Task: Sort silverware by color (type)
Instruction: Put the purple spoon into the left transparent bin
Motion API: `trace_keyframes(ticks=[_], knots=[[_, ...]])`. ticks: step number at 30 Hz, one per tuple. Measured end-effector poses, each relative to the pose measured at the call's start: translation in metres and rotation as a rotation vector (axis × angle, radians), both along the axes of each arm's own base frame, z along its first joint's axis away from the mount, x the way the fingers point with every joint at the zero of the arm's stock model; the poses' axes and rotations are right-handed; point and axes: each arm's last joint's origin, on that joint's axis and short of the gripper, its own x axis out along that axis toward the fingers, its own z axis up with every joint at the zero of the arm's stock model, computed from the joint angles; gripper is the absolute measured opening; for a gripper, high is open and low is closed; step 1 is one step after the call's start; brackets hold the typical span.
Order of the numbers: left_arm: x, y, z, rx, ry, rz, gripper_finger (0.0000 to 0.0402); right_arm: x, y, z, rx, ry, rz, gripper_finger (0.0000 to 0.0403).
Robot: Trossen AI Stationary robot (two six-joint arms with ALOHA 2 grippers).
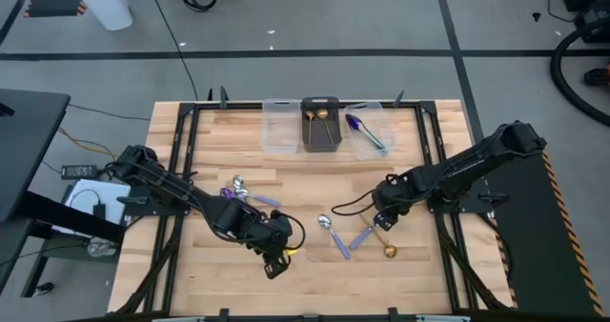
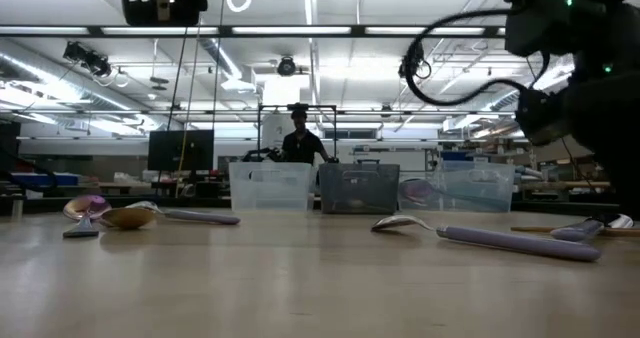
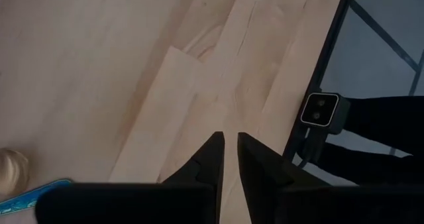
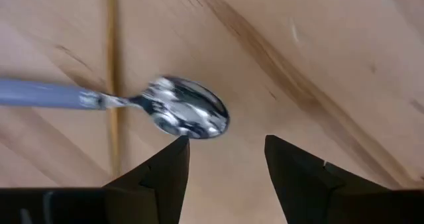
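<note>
Several spoons lie flat on the wooden table (image 1: pixel 191 265). A silver spoon with a lavender handle (image 4: pixel 189 114) lies just beyond the tips of my right gripper (image 4: pixel 225 148), which hangs open over it (image 1: pixel 381 219), pointing down; the bowl sits off one fingertip, not between the two. Close by lie another lavender-handled silver spoon (image 1: pixel 331 231) and a gold spoon (image 1: pixel 389 251). More spoons (image 1: pixel 250 193) lie at centre left. My left gripper (image 1: pixel 276 263) is near the front edge, its fingers (image 3: pixel 215 151) almost together over bare wood, with nothing between them.
Three small bins stand at the back: a clear one (image 1: pixel 278 130), a dark one (image 1: pixel 320 124) with gold spoons, and a clear one (image 1: pixel 367 131) with blue-purple spoons. A gold-tinted thing (image 3: pixel 10 171) and a blue strip show beside my left gripper's body. A person (image 2: pixel 300 138) stands beyond the table.
</note>
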Motion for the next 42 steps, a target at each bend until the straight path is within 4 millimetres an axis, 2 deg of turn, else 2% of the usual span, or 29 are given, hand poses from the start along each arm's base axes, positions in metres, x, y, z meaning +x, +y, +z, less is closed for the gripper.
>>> trace_keyframes(ticks=[5, 18, 28, 34, 42], knots=[[0.000, 0.000, 0.000, 0.000, -0.001, 0.001, 0.0050, -0.004, -0.002, -0.013, 0.066, -0.042, -0.010, 0.0197], [0.000, 0.000, 0.000, 0.000, 0.000, 0.001, 0.0050, -0.002, -0.008, -0.003, 0.102, -0.152, -0.022, 0.0192], [0.000, 0.000, 0.000, 0.000, 0.000, 0.000, 0.0050, -0.006, -0.013, -0.017, 0.098, -0.177, -0.081, 0.0186], [0.000, 0.000, 0.000, 0.000, 0.000, 0.000, 0.0050, -0.006, -0.014, -0.017, 0.067, -0.210, -0.106, 0.0152], [0.000, 0.000, 0.000, 0.000, 0.001, 0.000, 0.0050, -0.005, -0.017, -0.017, -0.022, -0.241, -0.165, 0.0082]])
